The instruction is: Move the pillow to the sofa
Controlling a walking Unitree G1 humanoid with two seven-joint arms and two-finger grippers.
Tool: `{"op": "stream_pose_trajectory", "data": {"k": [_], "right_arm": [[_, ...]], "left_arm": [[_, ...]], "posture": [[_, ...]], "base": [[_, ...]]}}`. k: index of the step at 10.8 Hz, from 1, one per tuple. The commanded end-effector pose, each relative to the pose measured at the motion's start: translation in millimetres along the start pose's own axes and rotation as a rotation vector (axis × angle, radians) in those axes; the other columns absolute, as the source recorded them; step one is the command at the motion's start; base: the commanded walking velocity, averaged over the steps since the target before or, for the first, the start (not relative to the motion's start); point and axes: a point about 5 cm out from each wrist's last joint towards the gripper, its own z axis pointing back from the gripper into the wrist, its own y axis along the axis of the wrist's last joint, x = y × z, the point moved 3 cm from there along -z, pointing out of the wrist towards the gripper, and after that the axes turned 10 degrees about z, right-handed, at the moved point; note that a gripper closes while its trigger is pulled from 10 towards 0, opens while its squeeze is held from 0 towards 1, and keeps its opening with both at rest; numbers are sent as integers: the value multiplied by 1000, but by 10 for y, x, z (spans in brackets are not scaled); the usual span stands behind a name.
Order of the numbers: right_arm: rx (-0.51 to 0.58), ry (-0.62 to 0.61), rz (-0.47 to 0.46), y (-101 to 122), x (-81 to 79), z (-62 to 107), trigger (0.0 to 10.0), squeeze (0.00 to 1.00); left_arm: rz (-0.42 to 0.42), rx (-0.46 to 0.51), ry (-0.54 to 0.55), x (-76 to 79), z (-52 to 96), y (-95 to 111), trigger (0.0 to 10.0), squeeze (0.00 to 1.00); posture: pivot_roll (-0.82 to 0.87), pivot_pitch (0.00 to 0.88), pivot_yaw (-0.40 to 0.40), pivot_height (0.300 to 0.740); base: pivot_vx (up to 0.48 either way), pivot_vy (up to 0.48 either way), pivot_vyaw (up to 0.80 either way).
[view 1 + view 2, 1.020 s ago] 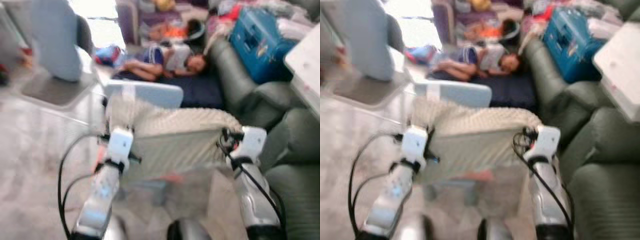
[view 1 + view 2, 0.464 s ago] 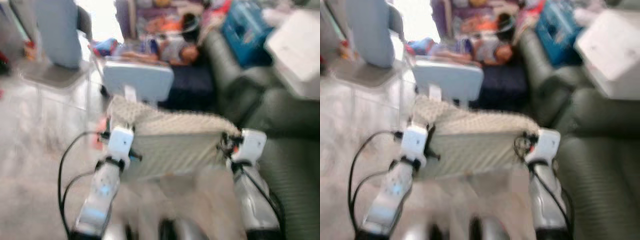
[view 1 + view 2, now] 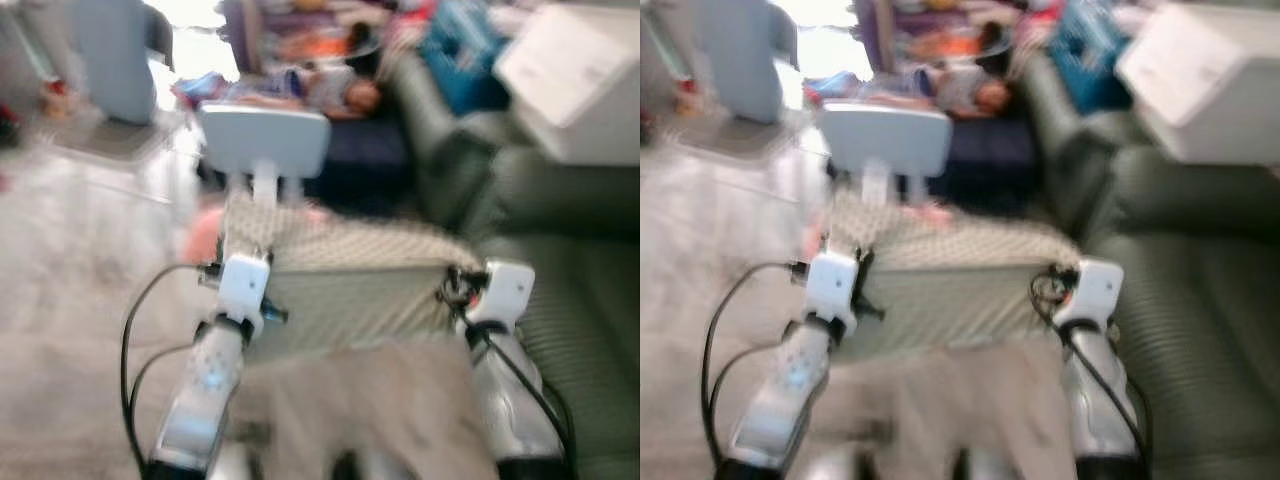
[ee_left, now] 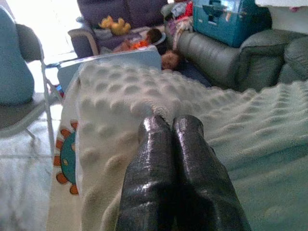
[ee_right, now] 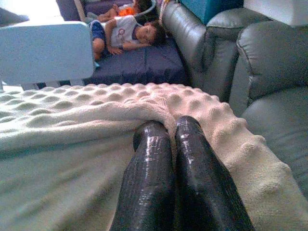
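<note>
Holding the pillow in front of the robot, your two arms carry it above the floor, one at each end. Your left gripper has its two black fingers pressed together on a fold of the bumpy cream fabric at the pillow's left corner, and your right gripper pinches the right corner in the same way. The head views are blurred. The dark green sofa is just beside the pillow on the right, and a white box rests on it. Ahead you see a light blue chair back, and behind it a person lying on a dark blue mat.
</note>
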Motion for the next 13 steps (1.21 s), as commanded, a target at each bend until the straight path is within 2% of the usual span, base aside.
{"op": "stream_pose_trajectory", "data": {"k": [1,12,13], "right_arm": [[29,-64,15,95,155,-17,10000,0],[16,-56,41,96,168,-40,10000,0],[14,-55,41,91,166,-37,10000,0]], "left_arm": [[0,12,52,-141,-2,43,10000,0],[42,-5,69,-160,-9,34,10000,0],[49,-8,68,-159,-9,30,10000,0]], "posture": [[-68,71,-74,740],[-65,83,-88,740],[-67,85,-88,740]], "base": [[0,0,-469],[0,0,-800],[0,307,0]]}}
